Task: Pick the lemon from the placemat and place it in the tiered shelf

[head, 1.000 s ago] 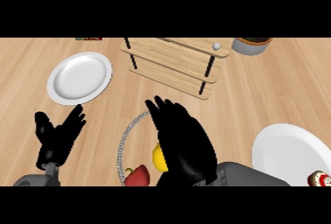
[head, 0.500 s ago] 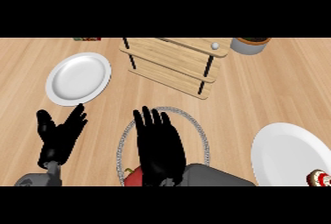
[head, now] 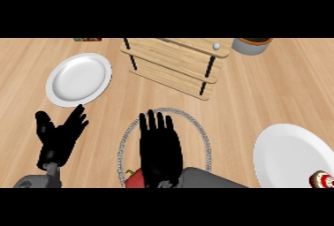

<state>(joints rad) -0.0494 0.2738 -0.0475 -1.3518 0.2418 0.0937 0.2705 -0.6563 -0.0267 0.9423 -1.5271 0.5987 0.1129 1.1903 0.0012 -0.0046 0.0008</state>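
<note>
Head view has the right hand (head: 158, 150) further left and straighter than a second ago. Back then it slanted across the placemat (head: 196, 128) and left a patch of yellow lemon bare beside its palm. Now its fingers point straight up the view and that patch is covered. Against half a second ago it has barely shifted. The left hand (head: 58, 137) has not moved in that time. It rests at the lower left, off the placemat, fingers up and spread.

The right hand is flat and open, fingers straight and close together, curled round nothing that can be seen. It lies over the middle of the round placemat, whose grey braided rim shows on either side of it.

A large white plate (head: 77, 80) lies beyond the left hand. Another white plate (head: 287, 155) sits at the right edge, with a small red and white thing (head: 321, 180) on its lower rim. The tiered shelf (head: 175, 59), pale wood on dark posts, stands beyond the placemat, well apart from the right hand. A small white ball (head: 216, 45) sits on its top board. A grey pot (head: 252, 45) stands just right of the shelf. A red thing (head: 136, 180) peeks out at the placemat's lower edge, beside the right wrist.

The lemon itself is hidden. The palm sits over the spot on the placemat where the yellow showed, so its look and exact position cannot be told.
</note>
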